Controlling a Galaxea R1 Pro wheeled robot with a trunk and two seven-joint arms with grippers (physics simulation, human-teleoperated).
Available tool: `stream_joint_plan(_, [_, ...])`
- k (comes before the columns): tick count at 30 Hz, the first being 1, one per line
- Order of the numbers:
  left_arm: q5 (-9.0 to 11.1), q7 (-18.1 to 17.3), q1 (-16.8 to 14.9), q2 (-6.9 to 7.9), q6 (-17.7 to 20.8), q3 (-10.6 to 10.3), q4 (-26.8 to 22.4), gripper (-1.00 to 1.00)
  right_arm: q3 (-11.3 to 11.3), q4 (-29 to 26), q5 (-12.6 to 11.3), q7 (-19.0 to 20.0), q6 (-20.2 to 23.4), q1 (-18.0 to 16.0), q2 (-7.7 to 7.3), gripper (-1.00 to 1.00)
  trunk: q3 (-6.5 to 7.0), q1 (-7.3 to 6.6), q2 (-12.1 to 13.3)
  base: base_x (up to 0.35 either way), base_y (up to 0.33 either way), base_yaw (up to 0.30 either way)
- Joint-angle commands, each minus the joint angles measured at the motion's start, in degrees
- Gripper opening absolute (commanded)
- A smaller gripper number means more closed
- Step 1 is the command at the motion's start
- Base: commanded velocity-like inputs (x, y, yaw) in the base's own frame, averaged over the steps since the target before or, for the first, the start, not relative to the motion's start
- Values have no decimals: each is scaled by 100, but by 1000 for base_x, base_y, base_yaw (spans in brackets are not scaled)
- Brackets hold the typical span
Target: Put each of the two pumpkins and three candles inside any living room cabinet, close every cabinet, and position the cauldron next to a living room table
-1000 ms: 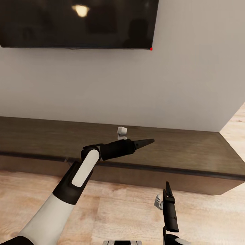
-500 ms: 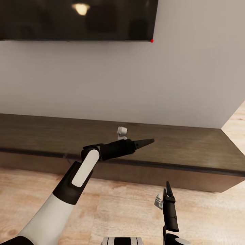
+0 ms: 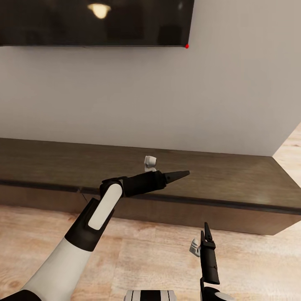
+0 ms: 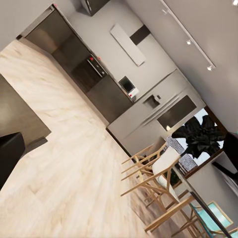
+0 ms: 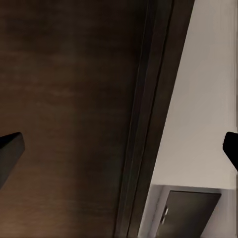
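One long dark-brown cabinet (image 3: 234, 184), apparently closed.

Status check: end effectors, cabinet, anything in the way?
Left end effector over cabinet, jaws unclear. Right end effector low, open, empty. Drawers shut. Nothing in the way.

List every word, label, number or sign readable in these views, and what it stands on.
None can be read.
The wall-mounted TV shows a dark screen with a lamp reflection and a red dot at its corner, no text.
The cabinet is plain wood.
The kitchen appliances are too small to show markings.
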Motion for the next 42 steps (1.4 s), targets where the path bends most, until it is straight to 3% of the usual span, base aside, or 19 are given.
stream_joint_plan(1, [0,0,0,0,0,0,0,100,3,0,1,-17,0,0,0,100,0,0,0,0,0,0])
stream_joint_plan(17, [0,6,-1,0,-6,0,9,100,16,10,12,-59,0,0,-4,100,0,0,0,176,0,0])
stream_joint_plan(42, [0,6,0,-26,-89,0,10,100,-44,24,-31,-34,7,0,-6,100,0,0,0,6,0,0])
